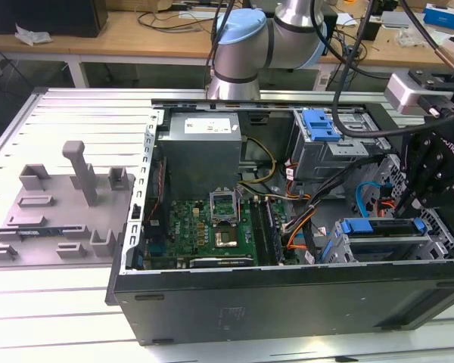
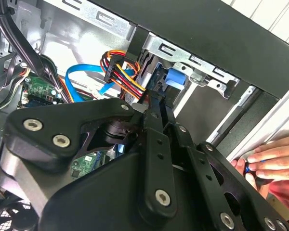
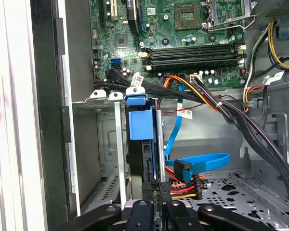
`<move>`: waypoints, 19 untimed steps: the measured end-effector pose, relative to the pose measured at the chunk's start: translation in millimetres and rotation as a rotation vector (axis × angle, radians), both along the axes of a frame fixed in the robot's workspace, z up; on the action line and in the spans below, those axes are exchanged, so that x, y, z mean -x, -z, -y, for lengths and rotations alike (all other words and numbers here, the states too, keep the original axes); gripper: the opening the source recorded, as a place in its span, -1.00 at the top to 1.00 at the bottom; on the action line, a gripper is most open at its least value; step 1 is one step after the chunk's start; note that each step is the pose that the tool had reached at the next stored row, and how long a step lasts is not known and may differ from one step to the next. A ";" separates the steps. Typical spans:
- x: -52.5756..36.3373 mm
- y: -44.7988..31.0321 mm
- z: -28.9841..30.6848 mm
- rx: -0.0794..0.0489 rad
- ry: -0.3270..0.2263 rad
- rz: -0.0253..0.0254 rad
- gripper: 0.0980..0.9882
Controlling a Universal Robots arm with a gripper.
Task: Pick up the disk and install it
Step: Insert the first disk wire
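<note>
As the tool (image 3: 154, 186) closes on the near edge of the disk (image 3: 140, 125), which stands edge-on between the drive bay's metal rails (image 3: 119, 149) straight ahead of it, trouble sits close. A slight tilt could jam the blue carrier against a rail. The power plug (image 3: 183, 185) and blue data cable (image 3: 202, 163) just beside the tool could snag. A person's hand (image 2: 272, 161) rests on the case edge near the tool's body.

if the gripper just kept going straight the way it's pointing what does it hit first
Most likely the disk, standing on edge in the drive bay directly ahead of the gripper in the first wrist view. Depth is unclear; they may already touch.
</note>
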State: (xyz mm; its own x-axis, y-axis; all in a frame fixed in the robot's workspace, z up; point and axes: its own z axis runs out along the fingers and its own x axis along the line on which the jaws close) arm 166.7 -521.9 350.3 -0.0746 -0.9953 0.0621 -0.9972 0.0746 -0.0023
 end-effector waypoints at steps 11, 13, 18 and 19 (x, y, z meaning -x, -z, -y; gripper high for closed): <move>0.0 -1.1 -2.1 0.010 0.022 0.0000 0.84; 0.0 -2.2 -3.2 0.012 0.025 0.0000 0.84; 0.0 -2.5 -6.0 0.014 0.025 0.0000 0.84; 0.0 -2.6 -5.9 0.014 0.025 0.0000 0.84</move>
